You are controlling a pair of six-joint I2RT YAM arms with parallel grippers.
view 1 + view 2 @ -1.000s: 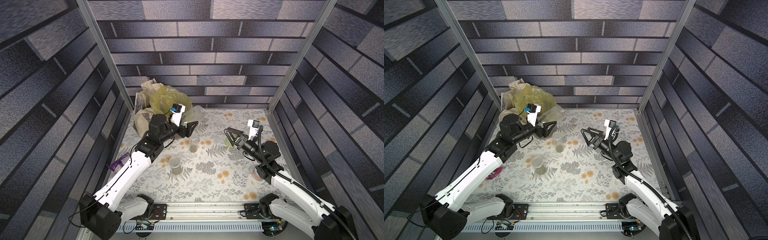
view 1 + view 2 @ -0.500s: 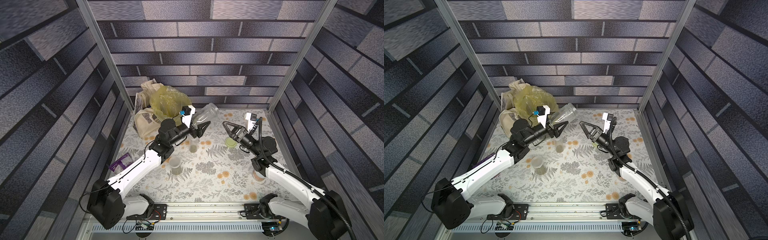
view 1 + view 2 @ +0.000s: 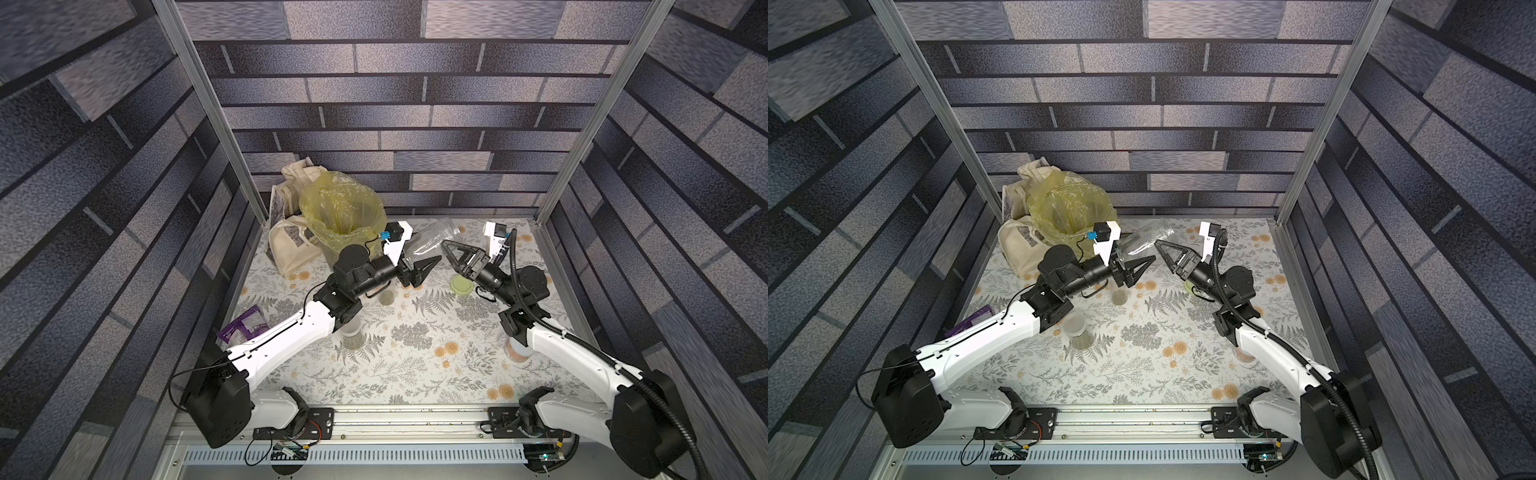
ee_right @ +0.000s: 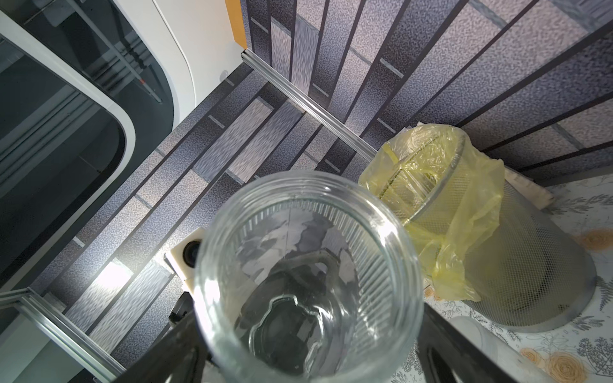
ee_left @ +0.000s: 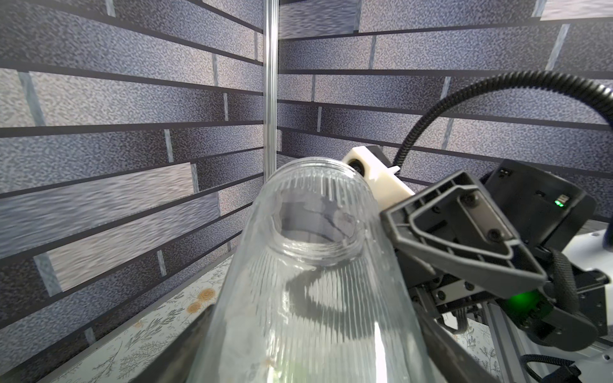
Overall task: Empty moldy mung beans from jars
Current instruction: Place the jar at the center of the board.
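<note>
left arm (image 3: 291, 332) stretched up-forward, left gripper (image 3: 420, 262) clamping tilted clear jar (image 3: 436, 239) | right arm (image 3: 573, 349) raised opposite, right gripper (image 3: 451, 254) spread astride its mouth

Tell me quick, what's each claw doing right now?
Left gripper: closed on the clear jar, holding it tilted.
Right gripper: open, fingers on either side of the jar's mouth end; whether they touch it cannot be told.

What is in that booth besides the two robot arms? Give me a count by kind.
Clear jars: 3 (wide ribbed glass jar, in the air; short jar; tall jar)
Loose pale green round lid: 1
Grey mesh bin with yellow liner: 1
Cream cloth bag: 1
Pinkish metal can: 1
Purple packet: 1
Total: 8
</note>
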